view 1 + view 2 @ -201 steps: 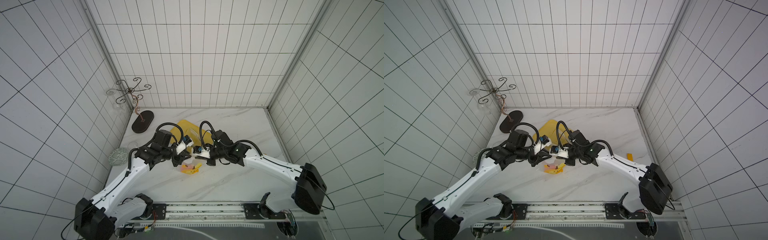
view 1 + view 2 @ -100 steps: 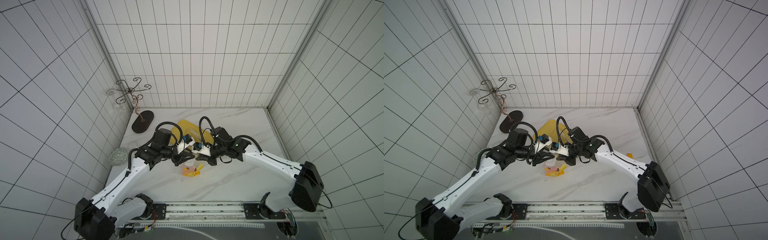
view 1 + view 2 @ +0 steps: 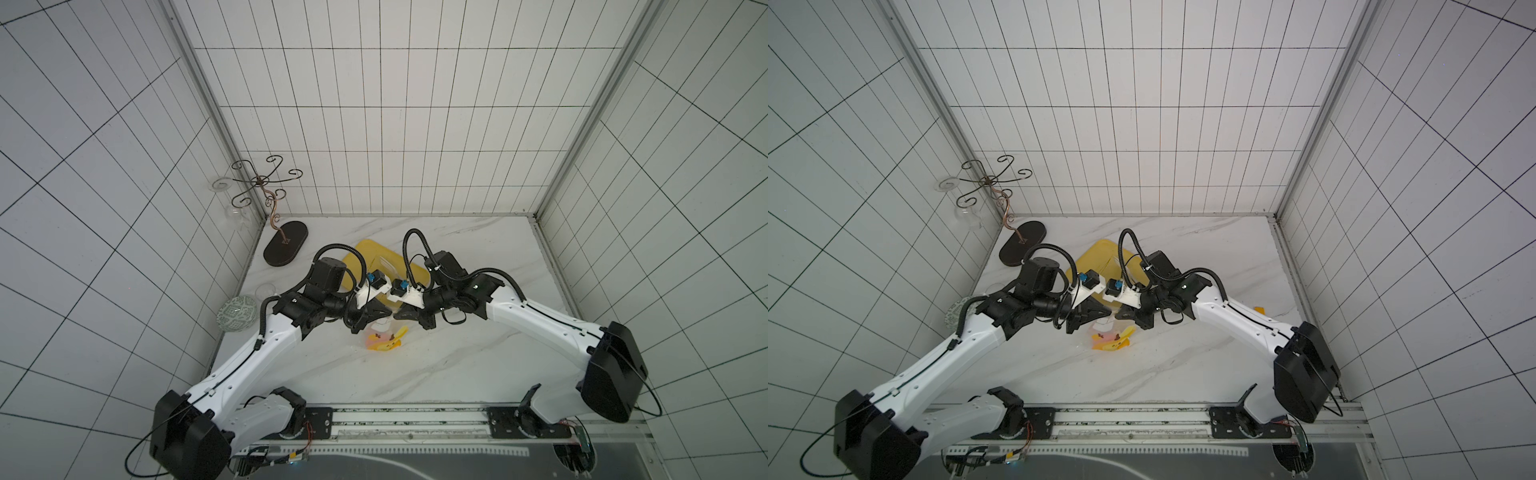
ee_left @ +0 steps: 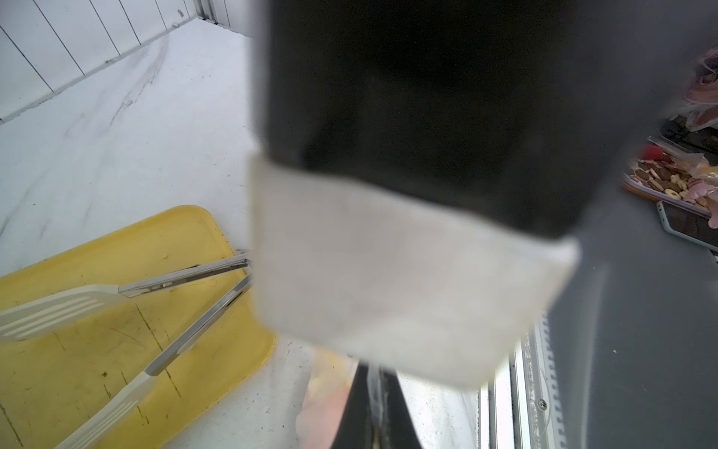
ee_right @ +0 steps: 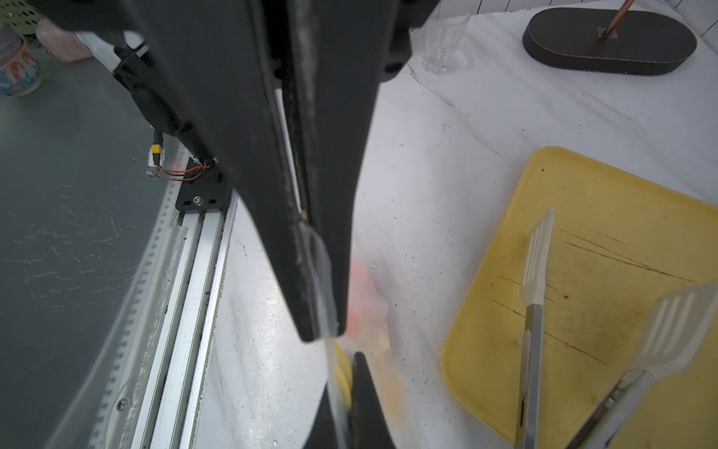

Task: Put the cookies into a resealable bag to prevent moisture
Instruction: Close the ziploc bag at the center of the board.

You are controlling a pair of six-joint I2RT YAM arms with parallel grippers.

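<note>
Cookies show as a pink patch inside the bag, which lies just on my side of the yellow tray. My left claw and right claw are both clamped on its clear top edge, tips nearly meeting. I judge this is the sealing pinch: squeeze squarely across the zip (thin film slips easily), then work along it without tugging the ends apart.

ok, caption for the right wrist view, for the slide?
Right gripper shut on the clear edge of the resealable bag; yellow tray with tongs beside.
</note>
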